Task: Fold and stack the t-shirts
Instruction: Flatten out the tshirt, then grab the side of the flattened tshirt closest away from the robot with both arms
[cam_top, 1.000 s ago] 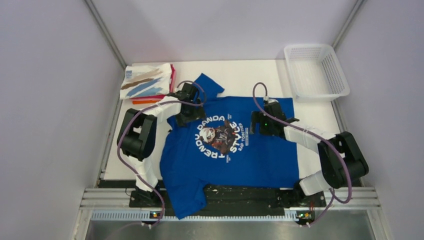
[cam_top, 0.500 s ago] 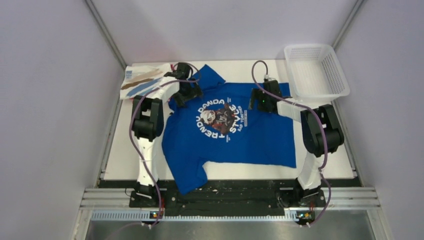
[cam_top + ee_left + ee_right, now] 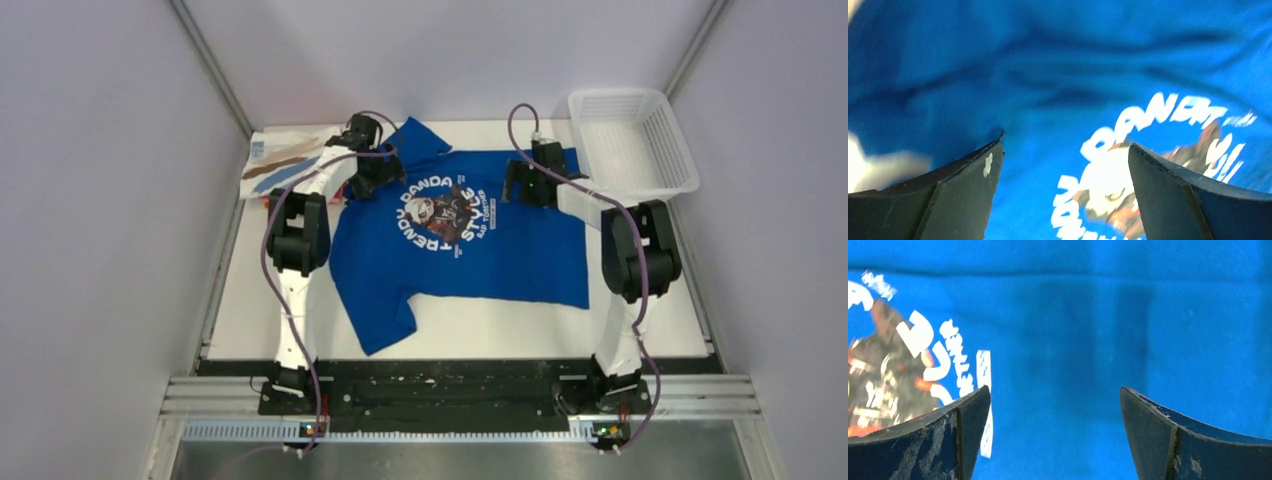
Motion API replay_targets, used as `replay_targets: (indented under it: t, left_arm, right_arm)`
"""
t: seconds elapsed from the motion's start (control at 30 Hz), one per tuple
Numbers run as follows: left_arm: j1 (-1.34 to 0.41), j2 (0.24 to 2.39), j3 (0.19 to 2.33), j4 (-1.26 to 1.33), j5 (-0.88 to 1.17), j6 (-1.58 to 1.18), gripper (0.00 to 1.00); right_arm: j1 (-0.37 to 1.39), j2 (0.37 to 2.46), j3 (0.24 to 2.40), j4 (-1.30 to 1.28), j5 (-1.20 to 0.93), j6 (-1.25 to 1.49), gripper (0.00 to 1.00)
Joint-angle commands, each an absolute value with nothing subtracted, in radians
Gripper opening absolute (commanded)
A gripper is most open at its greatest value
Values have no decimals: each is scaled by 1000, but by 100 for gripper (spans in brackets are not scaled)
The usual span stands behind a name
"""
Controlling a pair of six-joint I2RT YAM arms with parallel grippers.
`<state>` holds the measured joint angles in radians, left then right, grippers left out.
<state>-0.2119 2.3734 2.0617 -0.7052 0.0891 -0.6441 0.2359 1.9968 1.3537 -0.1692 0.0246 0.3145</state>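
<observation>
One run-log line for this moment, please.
left tool: open, over blue t-shirt | right tool: open, over it | stage: spread print-up, unfolded

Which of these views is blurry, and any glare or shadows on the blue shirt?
Left wrist: the blue shirt and its panda print are smeared with blur. Right wrist: sharper, the print slightly soft, with two faint dark vertical bands on the cloth. Top external: in focus, evenly lit, no glare.

A royal blue panda-print t-shirt (image 3: 500, 265) lies spread across the middle of the white tabletop (image 3: 500, 330). A folded white t-shirt with brown and blue streaks (image 3: 270, 165) sits at the far left corner. A white plastic mesh basket (image 3: 634, 193) sits at the far right corner.
</observation>
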Motion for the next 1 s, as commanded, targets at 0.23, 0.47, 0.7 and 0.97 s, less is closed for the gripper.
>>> replay_targets:
  t: [0.23, 0.47, 0.7, 0.97]
  left_arm:
    - [-384, 1558, 1266, -645, -76, -677, 99]
    - [-590, 1210, 869, -809, -177, -838, 97]
    - [-711, 1034, 650, -906, -100, -999, 80]
    - [-743, 1094, 602, -860, -72, -1001, 59]
  right_arm:
    - [252, 1142, 750, -11, 108, 650, 99]
    - [247, 750, 470, 23, 173, 755, 99]
    - [247, 719, 477, -156, 226, 740, 99]
    - [248, 742, 471, -191, 274, 738, 99]
